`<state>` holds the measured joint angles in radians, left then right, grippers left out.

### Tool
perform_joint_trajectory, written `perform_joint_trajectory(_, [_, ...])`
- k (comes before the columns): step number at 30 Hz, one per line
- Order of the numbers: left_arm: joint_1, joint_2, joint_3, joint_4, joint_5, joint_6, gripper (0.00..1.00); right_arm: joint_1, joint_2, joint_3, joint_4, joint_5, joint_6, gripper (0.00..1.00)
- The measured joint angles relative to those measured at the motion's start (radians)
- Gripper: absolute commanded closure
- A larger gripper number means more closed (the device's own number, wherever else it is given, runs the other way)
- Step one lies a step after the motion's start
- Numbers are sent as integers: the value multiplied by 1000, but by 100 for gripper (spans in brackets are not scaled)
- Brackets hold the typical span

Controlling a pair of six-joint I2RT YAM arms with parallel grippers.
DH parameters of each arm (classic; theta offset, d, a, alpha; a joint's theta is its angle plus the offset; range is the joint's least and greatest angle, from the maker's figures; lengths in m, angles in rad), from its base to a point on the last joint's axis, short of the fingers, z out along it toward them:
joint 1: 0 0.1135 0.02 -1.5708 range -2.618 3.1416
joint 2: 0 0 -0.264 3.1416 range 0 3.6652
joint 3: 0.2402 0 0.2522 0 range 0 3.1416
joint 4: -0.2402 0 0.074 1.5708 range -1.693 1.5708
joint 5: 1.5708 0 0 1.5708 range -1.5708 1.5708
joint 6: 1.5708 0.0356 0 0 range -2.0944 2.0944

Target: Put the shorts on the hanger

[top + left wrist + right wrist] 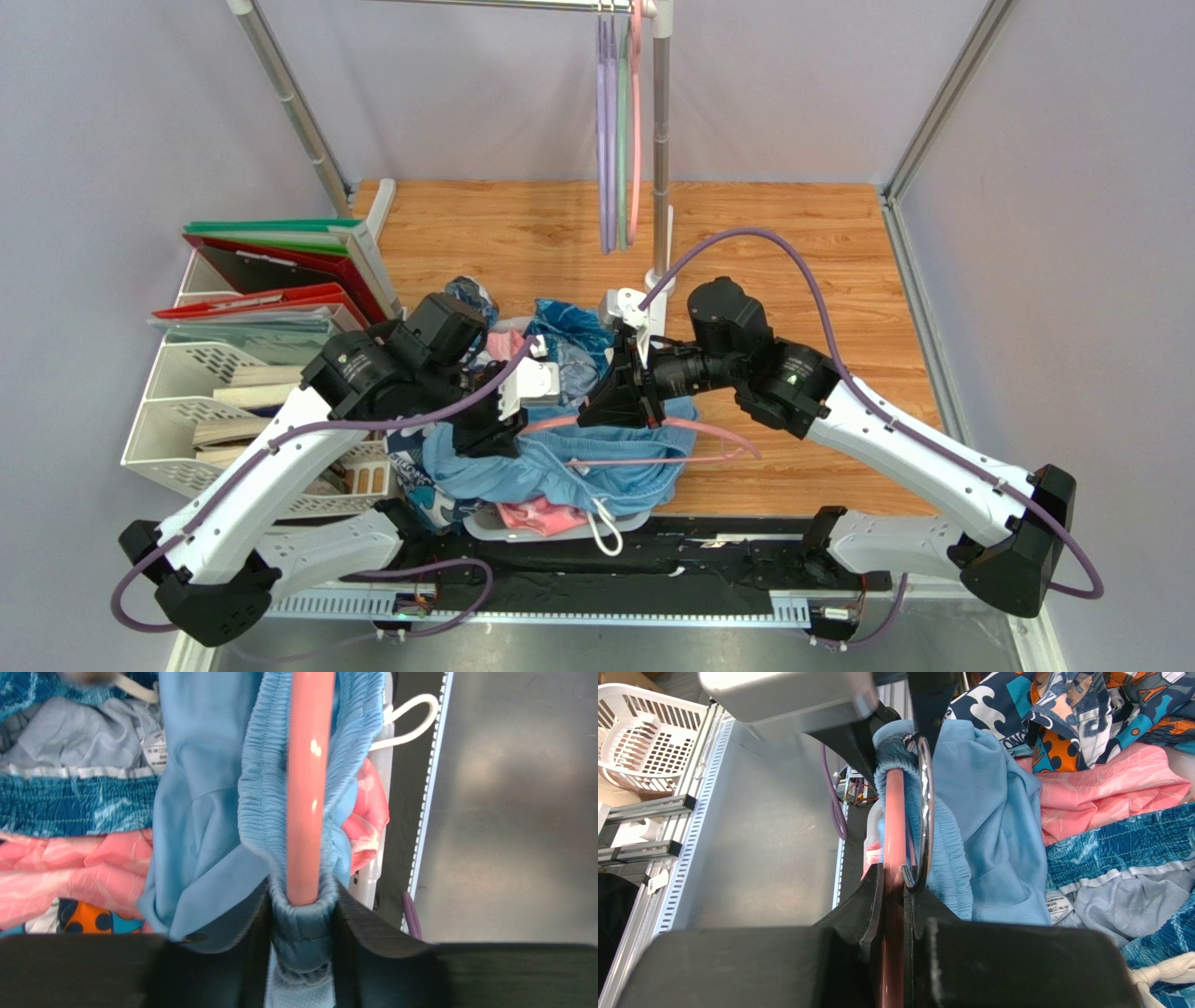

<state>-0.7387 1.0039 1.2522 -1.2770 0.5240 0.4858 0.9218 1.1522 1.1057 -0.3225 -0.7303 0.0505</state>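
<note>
The light sky-blue shorts (561,473) hang over the front of a clothes pile, their white drawstring (606,532) dangling. The salmon-pink hanger (701,424) lies across them. My left gripper (512,420) is shut on the gathered waistband (302,931), with the hanger's bar (309,777) running inside the waistband fold. The shorts fabric (203,812) spreads mostly to the right of it. My right gripper (627,399) is shut on the hanger's bar (895,826) beside a metal hook (926,798). The shorts (990,833) lie under that bar.
A pink garment (540,515) and a teal-and-blue patterned garment (568,329) lie in the same pile. White trays and file folders (267,301) stand at the left. Purple and grey-green hangers (612,126) hang on a rack by a metal pole (659,140) at the back.
</note>
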Motion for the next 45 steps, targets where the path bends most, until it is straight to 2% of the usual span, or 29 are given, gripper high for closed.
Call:
perform_joint_trajectory(3, [1, 9, -5, 18, 23, -17, 100, -2, 2, 5, -2, 4, -2, 100])
perform_joint_trajectory(4, [3, 5, -6, 19, 29, -16, 100, -2, 4, 10, -3, 4, -3, 93])
perform_joint_trajectory(5, [5, -2, -8, 22, 32, -19, 100, -2, 5, 14, -8, 4, -4, 67])
perform_joint_trajectory(6, [8, -20, -19, 39, 37, -20, 100, -2, 5, 21, -18, 5, -6, 56])
perform_joint_trajectory(7, [9, -26, -21, 44, 39, -19, 100, -2, 5, 34, -35, 8, -10, 31])
perform_joint_trajectory(9, [7, -58, -43, 71, 53, 6, 100, -4, 7, 74, -85, 26, -17, 16])
perform_joint_trajectory(10, [6, -82, -58, 75, 55, 22, 100, -13, 5, 105, -119, 36, -26, 2])
perform_joint_trajectory(11, [5, -113, -79, 76, 53, 44, 100, -27, 1, 131, -147, 48, -26, 0])
perform_joint_trajectory(15, [5, -202, -130, 56, 51, 141, 100, -154, -77, 164, -244, 85, -12, 5])
perform_joint_trajectory(19, [5, -225, -145, 35, 51, 202, 100, -234, -127, 194, -366, 143, -31, 26])
perform_joint_trajectory(21, [5, -218, -145, 35, 51, 218, 100, -237, -124, 201, -424, 153, -63, 30])
perform_joint_trajectory(29, [-5, -198, -145, 35, 47, 257, 100, -229, -84, 29, -618, 232, -233, 32])
perform_joint_trajectory(37, [-21, -181, -145, 36, 36, 254, 100, -106, -79, -47, -599, 302, -287, 32])
perform_joint_trajectory(39, [-21, -177, -145, 36, 28, 248, 100, -94, -66, -60, -589, 315, -294, 35])
perform_joint_trajectory(41, [-21, -178, -145, 38, 18, 237, 100, -92, -54, -73, -574, 339, -304, 42])
perform_joint_trajectory(44, [-21, -184, -145, 40, 6, 214, 100, -92, -41, -96, -556, 381, -314, 75])
perform_joint_trajectory(45, [-20, -188, -145, 41, 0, 203, 100, -92, -39, -100, -555, 394, -318, 90])
